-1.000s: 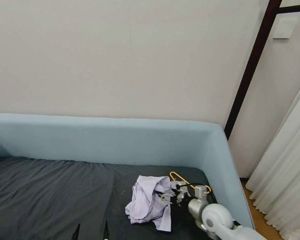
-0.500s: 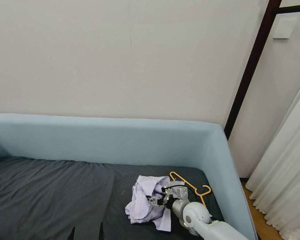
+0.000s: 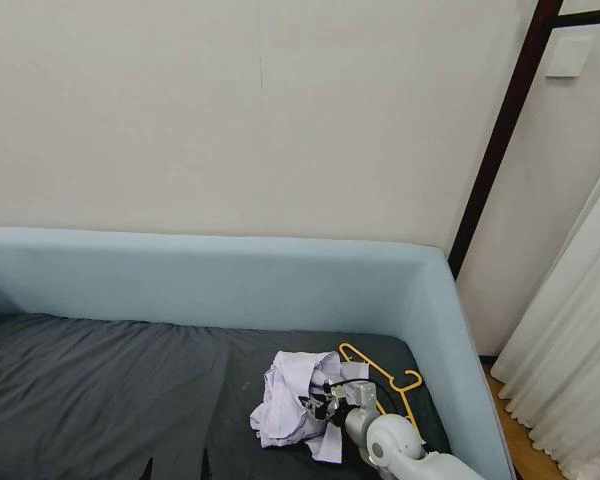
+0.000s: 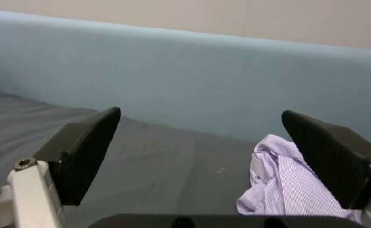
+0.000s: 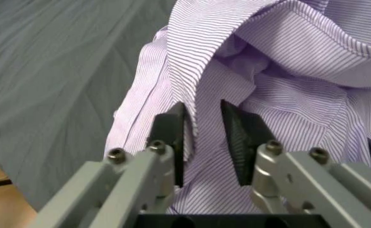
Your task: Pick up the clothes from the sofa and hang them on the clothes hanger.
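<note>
Since the shirt (image 3: 292,400) lies crumpled at the right end of the sofa (image 3: 180,285) seat, just beside the orange hanger (image 3: 382,372), my right gripper (image 3: 318,404) is the nearer one. Its jaws stand narrowly apart, straddling a raised fold whose edge runs lengthwise between the pads (image 5: 172,133); by my judgement, nothing pinched yet. Left gripper (image 3: 175,468) hangs wide open, empty, over bare seat well to the left.
</note>
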Available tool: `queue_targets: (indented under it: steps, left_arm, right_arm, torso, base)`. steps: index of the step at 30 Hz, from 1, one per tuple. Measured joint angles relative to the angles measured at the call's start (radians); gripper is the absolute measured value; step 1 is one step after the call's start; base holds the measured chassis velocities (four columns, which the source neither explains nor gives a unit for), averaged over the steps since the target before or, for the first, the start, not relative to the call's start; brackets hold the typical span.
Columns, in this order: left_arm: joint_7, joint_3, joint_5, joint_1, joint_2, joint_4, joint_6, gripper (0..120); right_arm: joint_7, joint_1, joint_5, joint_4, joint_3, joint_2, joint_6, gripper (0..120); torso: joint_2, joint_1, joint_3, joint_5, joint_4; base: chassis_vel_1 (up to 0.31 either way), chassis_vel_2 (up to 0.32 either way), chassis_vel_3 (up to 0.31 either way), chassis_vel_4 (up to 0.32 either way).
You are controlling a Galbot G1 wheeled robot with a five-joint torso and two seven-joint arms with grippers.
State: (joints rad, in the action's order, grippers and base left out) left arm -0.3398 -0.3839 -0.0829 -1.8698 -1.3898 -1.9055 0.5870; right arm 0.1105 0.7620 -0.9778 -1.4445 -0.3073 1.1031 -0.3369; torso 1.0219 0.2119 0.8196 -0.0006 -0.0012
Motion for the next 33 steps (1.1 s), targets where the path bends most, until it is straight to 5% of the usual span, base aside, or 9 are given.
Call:
queue_targets:
  steps: [6,16,33]
  left_arm:
    - [-0.002,0.007,0.018,-0.007,-0.006,0.005,0.010,100]
    - [-0.002,0.011,0.022,-0.004,-0.010,0.007,0.014,100]
    - [-0.002,0.021,0.024,0.004,-0.003,-0.007,0.020,100]
  right_arm:
    - [-0.020,0.005,-0.003,-0.017,0.007,0.000,0.045,0]
    - [-0.046,-0.074,-0.118,-0.182,0.084,-0.034,0.151,0]
    - [0.165,-0.484,-0.346,-0.349,0.152,-0.114,0.162,0]
  torso:
    - [0.000,0.000,0.000,0.0001,0.0001]
    - [0.000,0.000,0.000,0.0001,0.0002]
    - [0.000,0.000,0.000,0.0000,0.0000]
  base:
    - [0.000,0.000,0.000,0.000]
    - [0.000,0.000,0.000,0.000]
    - [0.000,0.000,0.000,0.000]
